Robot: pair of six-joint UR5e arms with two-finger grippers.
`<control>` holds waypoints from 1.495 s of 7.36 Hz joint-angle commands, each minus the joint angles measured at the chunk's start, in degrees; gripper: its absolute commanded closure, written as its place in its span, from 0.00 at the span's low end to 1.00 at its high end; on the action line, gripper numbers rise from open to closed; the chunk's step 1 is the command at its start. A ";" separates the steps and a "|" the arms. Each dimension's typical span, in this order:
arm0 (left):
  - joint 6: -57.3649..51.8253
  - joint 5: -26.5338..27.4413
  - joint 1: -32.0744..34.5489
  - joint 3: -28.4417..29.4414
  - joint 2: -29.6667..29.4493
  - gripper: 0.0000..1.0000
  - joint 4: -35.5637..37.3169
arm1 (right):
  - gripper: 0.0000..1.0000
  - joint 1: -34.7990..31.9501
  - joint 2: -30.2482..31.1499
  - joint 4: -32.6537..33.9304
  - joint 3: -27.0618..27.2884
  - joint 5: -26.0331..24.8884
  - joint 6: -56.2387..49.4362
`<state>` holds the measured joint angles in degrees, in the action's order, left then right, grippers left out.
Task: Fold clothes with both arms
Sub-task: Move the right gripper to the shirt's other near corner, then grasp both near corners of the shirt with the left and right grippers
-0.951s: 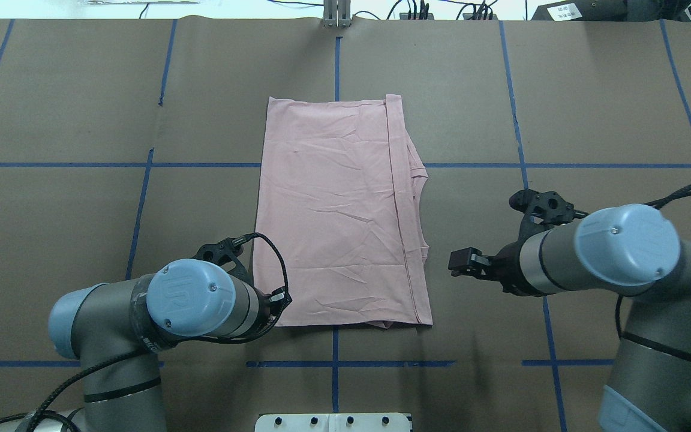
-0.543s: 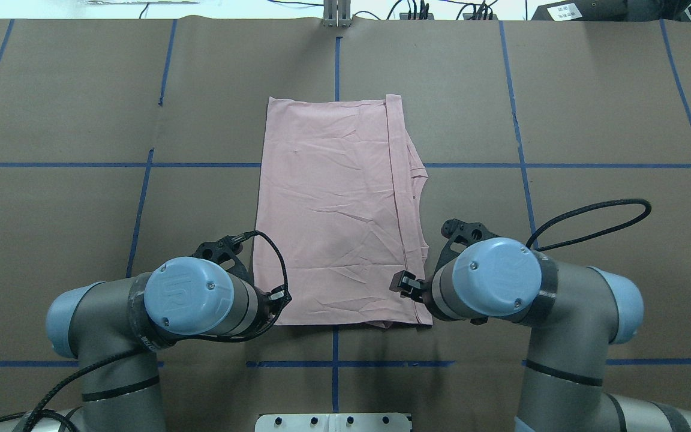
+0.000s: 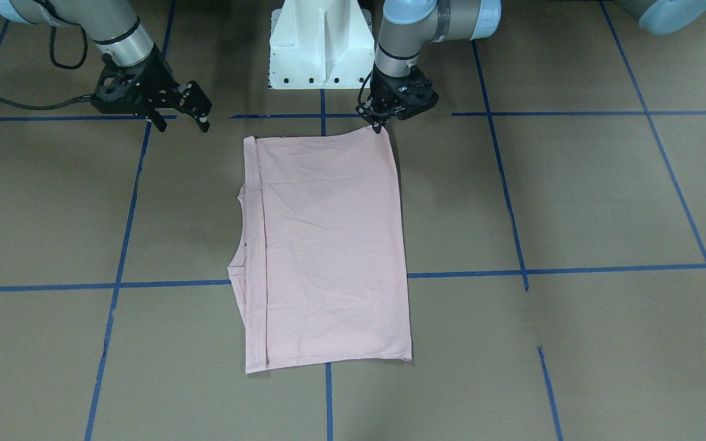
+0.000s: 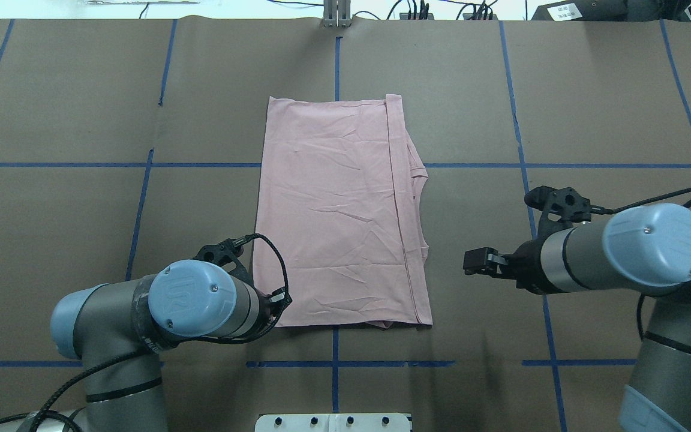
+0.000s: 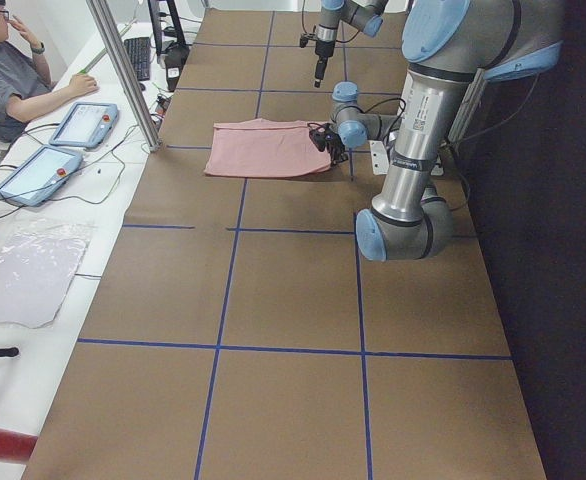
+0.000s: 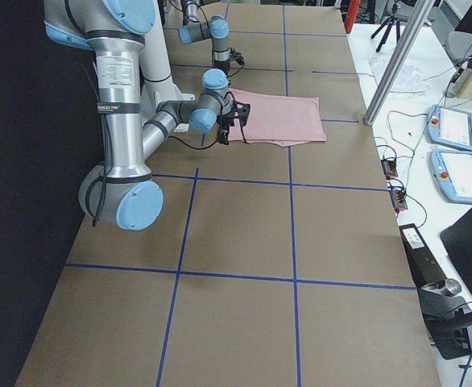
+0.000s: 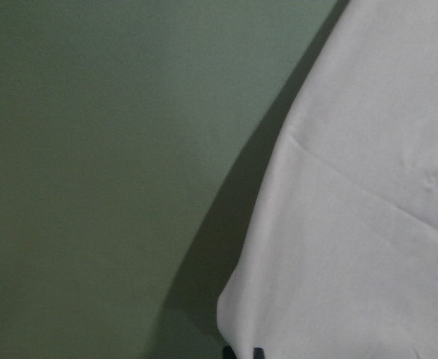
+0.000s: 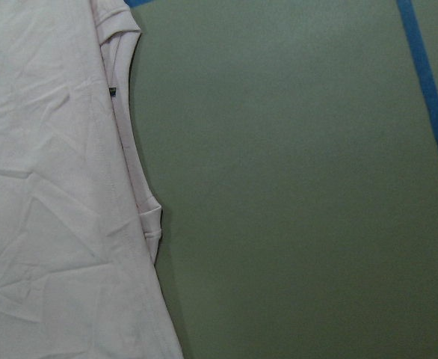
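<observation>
The pale pink T-shirt (image 4: pixel 339 210) lies flat on the brown table, folded into a long rectangle, with sleeves and a small dark tag (image 8: pixel 111 92) along its right edge. No print shows. My left gripper (image 3: pixel 380 125) is down at the shirt's near left corner, pinched shut on the cloth edge; in the overhead view its wrist hides the fingers. The left wrist view shows that corner (image 7: pixel 368 224) close up. My right gripper (image 4: pixel 468 262) hovers open and empty over bare table, to the right of the shirt's near right part; it also shows in the front view (image 3: pixel 182 124).
The white base pedestal (image 3: pixel 319 43) stands at the near table edge. Blue tape lines (image 4: pixel 335 363) cross the brown table. An operator (image 5: pixel 13 80) sits with tablets (image 5: pixel 83 122) beside a metal post (image 5: pixel 123 70) on the far side.
The right arm swung in to the shirt's near right corner half a second ago, then swung back out to the right. The left arm and the shirt have not moved.
</observation>
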<state>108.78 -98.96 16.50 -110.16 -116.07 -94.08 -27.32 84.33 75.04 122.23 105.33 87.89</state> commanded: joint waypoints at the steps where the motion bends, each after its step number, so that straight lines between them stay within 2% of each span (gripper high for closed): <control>1: -0.41 0.00 0.29 -0.59 -0.03 1.00 0.30 | 0.00 5.32 -12.99 11.91 -6.10 -3.00 10.24; 2: -0.50 0.09 0.29 -0.59 -0.21 1.00 0.30 | 0.00 11.42 -22.99 16.19 -16.67 -9.35 16.70; 9: -0.50 0.09 0.29 -0.59 -0.39 1.00 0.21 | 0.00 11.33 -22.46 16.46 -19.05 -9.26 16.52; 10: -0.50 0.00 0.29 -0.59 -0.39 1.00 0.21 | 0.05 11.33 -22.46 16.46 -19.05 -9.17 16.52; 11: -0.50 0.09 0.29 -0.59 -0.39 1.00 0.21 | 0.37 11.24 -22.46 16.46 -19.05 -9.09 16.52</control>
<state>108.28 -98.93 16.79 -110.74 -116.45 -93.87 -16.02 61.84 91.49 103.20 96.14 104.43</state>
